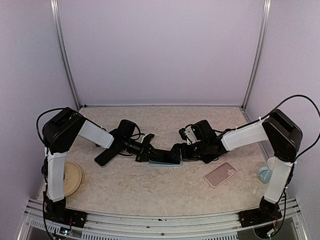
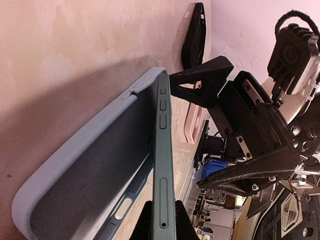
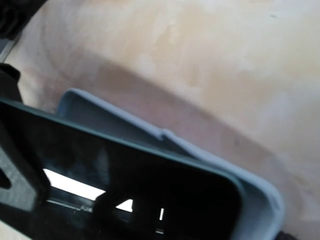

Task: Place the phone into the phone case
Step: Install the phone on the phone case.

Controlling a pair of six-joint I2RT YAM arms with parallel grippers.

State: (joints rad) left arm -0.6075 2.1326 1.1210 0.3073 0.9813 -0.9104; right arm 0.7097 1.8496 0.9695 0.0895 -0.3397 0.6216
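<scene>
The dark green phone (image 2: 164, 150) stands on its long edge, tilted, with its lower side inside the light grey-blue phone case (image 2: 75, 165) that lies open side up on the table. My left gripper (image 2: 165, 226) is shut on the phone's near end, a fingertip on each face. In the top view the phone (image 1: 161, 154) and the case (image 1: 165, 163) sit mid-table between the two arms. My right gripper (image 1: 177, 152) is open at the phone's far end, its fingers (image 2: 205, 75) spread wide, one tip against the phone's edge. The right wrist view shows the dark phone screen (image 3: 125, 185) over the case rim (image 3: 210, 147).
A black case (image 1: 106, 156) lies left of the left gripper and a pink case (image 1: 220, 174) lies to the front right. A cream round disc (image 1: 73, 177) sits at the left edge, a pale blue object (image 1: 264, 174) by the right arm's base. Walls enclose the table.
</scene>
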